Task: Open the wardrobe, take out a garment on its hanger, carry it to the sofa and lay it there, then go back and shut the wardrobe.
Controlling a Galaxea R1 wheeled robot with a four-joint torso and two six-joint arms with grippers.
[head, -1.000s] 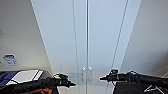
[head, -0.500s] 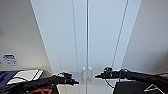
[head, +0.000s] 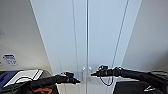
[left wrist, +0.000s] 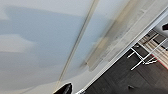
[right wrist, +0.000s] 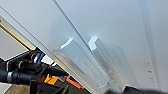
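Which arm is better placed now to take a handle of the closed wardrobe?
Probably the right. Its end effector appears to lie just beside the pair of handles, near their height, while the left end effector sits lower, though also close.

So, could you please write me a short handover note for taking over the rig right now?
Left claw: close to the left door handle, open.
Right claw: close to the right door handle, grip state unclear.
Wardrobe: both doors shut, directly ahead.
Done: robot is positioned at the doors.
Left: open the doors, take out the shirt on its hanger, lay it on the sofa, close the wardrobe.
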